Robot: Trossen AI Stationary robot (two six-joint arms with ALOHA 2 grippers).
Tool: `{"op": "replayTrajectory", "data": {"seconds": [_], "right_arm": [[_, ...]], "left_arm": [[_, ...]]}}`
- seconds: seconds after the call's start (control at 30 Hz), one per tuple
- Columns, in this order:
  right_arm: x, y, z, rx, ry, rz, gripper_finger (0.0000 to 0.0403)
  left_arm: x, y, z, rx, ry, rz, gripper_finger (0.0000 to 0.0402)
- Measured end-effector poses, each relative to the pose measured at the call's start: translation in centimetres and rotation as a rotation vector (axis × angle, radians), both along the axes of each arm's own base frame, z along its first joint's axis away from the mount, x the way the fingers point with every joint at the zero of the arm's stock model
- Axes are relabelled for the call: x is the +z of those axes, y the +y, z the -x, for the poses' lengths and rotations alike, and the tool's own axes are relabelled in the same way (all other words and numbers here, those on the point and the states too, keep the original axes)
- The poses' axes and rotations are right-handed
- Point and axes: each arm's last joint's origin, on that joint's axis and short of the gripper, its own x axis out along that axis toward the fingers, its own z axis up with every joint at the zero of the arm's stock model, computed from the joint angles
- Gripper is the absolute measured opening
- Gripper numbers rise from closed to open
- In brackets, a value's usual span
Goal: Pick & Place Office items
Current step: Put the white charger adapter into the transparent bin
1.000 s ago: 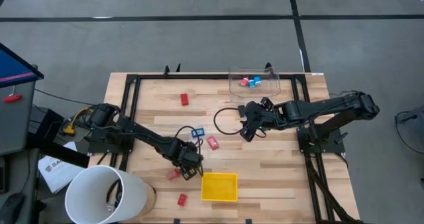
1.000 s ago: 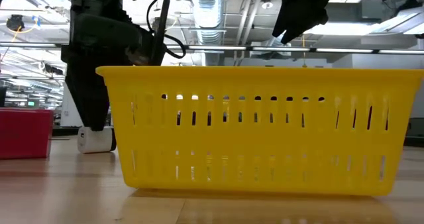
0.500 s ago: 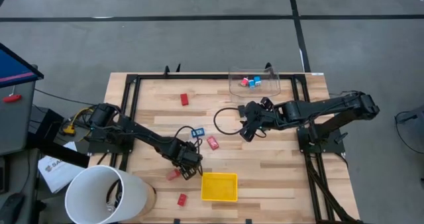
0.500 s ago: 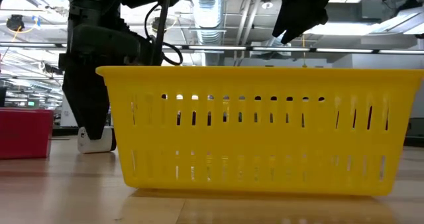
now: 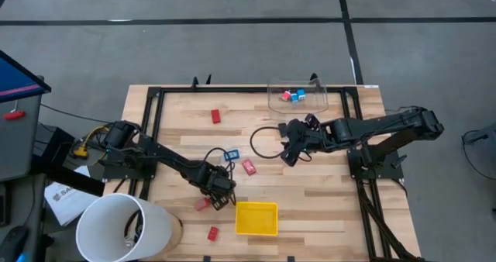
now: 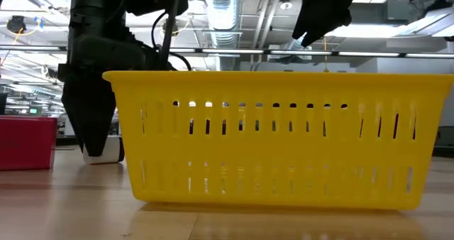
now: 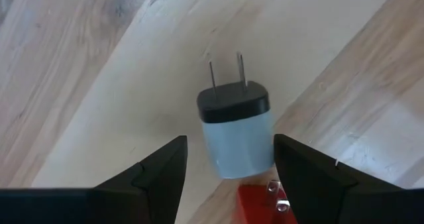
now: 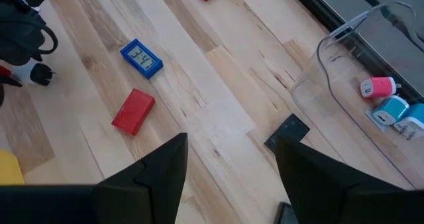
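My left gripper [image 7: 230, 139] is open and low over the table, just left of the yellow tray [image 5: 256, 218]. Its fingers stand on either side of a white plug adapter [image 7: 236, 132] with a black cap and two prongs, which lies flat on the wood. Whether a finger touches it I cannot tell. A red piece [image 7: 265, 201] lies just left of the adapter. In the low view the left gripper [image 6: 89, 119] stands over the adapter [image 6: 104, 152]. My right gripper [image 5: 288, 154] is open and hovers mid-table. A blue clock [image 8: 142, 58] and a red block [image 8: 132, 111] lie ahead of it.
The clear box [image 5: 298, 96] at the far edge holds pink and blue pieces [image 8: 391, 108]. Red pieces lie at far left [image 5: 215, 116], mid-table [image 5: 249, 167], beside the left gripper [image 5: 202, 205] and near the front edge [image 5: 212, 232]. A white bucket [image 5: 128, 227] stands at the near-left corner.
My left gripper has come down over the white adapter, its fingers now reaching almost to the table on either side of it. The adapter has stayed where it was. The right arm has kept still.
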Motion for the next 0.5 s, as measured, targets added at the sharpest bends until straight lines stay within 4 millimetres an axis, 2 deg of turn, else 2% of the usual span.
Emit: {"op": "replayTrajectory", "data": {"seconds": [0.27,0.5], "right_arm": [[0.0,0.0,0.0,0.0,0.0,0.0,0.0219],[0.0,0.0,0.0,0.0,0.0,0.0,0.0219]], "left_arm": [[-0.23,0.05,0.05,0.0,-0.008,-0.002,0.0213],[-0.64,0.17,0.25,0.003,-0.008,-0.002,0.0164]]}}
